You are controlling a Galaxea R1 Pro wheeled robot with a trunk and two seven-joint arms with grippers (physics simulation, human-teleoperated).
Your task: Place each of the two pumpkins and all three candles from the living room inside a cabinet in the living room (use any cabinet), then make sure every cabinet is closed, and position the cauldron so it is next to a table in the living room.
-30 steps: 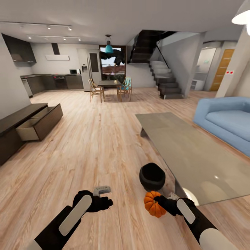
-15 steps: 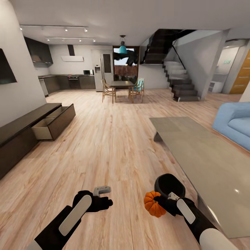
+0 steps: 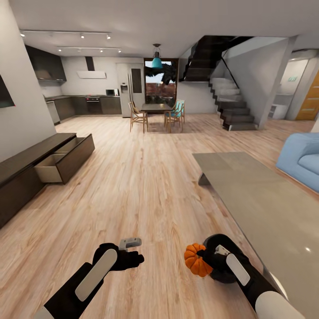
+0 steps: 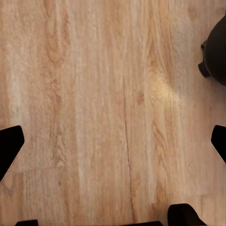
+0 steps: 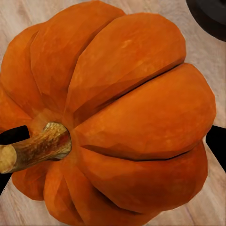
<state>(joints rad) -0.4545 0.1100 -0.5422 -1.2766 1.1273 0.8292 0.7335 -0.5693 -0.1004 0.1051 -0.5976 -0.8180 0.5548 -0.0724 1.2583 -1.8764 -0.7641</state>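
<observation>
A bright-orange pumpkin (image 3: 195, 261) hangs over the wood floor, with my right gripper (image 3: 200, 259) shut on it. The right wrist view has the pumpkin (image 5: 122, 117) close up with its stem, held between the fingertips of the right gripper (image 5: 113, 141). A black cauldron (image 3: 215, 245) stands on the floor just behind that hand, partly hidden by it, close to the near end of the low grey table (image 3: 257, 199). My left gripper (image 3: 136, 258) is open and holds nothing, and the left gripper (image 4: 113, 143) looks down on bare floor, the cauldron (image 4: 217, 52) at the frame's edge. The dark cabinet (image 3: 26, 170) runs along the left wall with one drawer (image 3: 51, 170) pulled open. The candles are out of view.
A blue sofa (image 3: 303, 161) sits at the right beyond the table. Wide wood floor lies between me and the cabinet. Far back are a dining table with chairs (image 3: 155, 115), the grey kitchen and a staircase (image 3: 235, 110).
The whole view has swung left and moved, so the camera has moved. The cauldron now shows right behind my right hand. Both arms keep their pose, the pumpkin still held.
</observation>
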